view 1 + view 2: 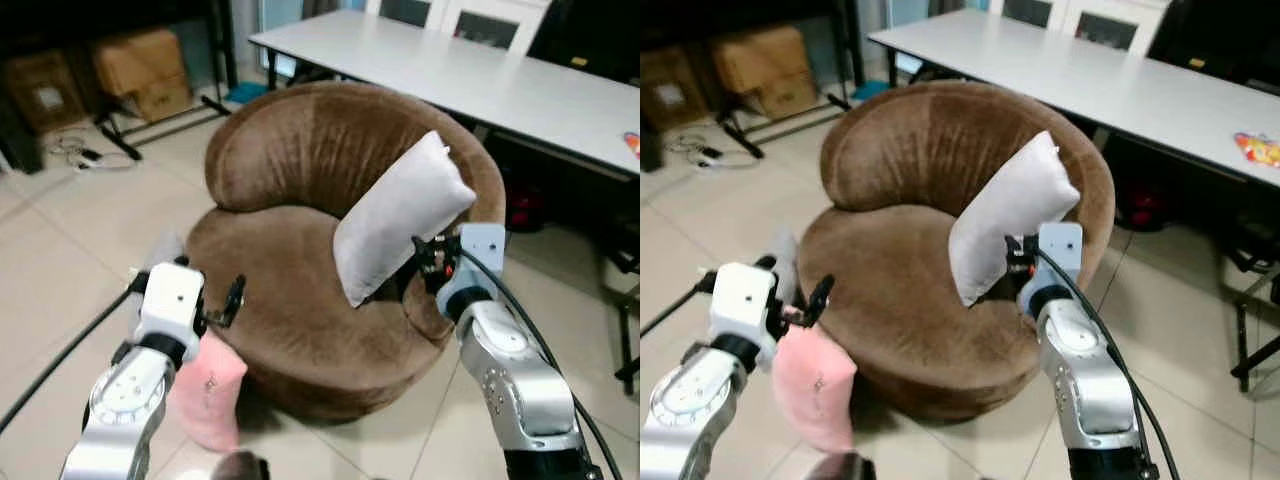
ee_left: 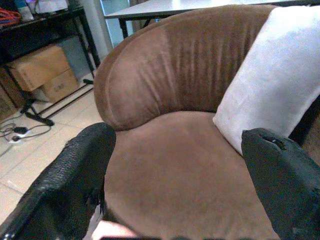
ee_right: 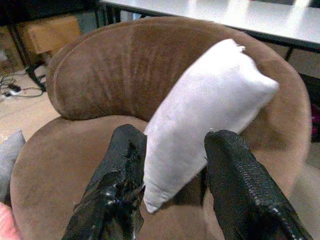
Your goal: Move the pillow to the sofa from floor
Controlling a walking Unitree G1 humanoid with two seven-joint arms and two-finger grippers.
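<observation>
A white pillow [image 1: 400,215] stands tilted on the seat of the round brown sofa [image 1: 290,150], leaning against its right armrest. My right gripper [image 1: 432,262] is at the pillow's lower right edge. In the right wrist view its fingers [image 3: 125,150] are open and apart, with the pillow beyond them. A pink pillow [image 1: 210,390] stands on the floor against the sofa's front left. My left gripper [image 2: 177,145] hovers just above it, open wide and holding nothing, facing the seat. A grey pillow [image 1: 165,248] lies on the floor behind my left wrist.
A long white table [image 1: 480,70] runs behind and to the right of the sofa, with a red object [image 1: 520,205] under it. Cardboard boxes [image 1: 145,70] sit under a black table at the far left, with cables [image 1: 75,150] on the tiled floor.
</observation>
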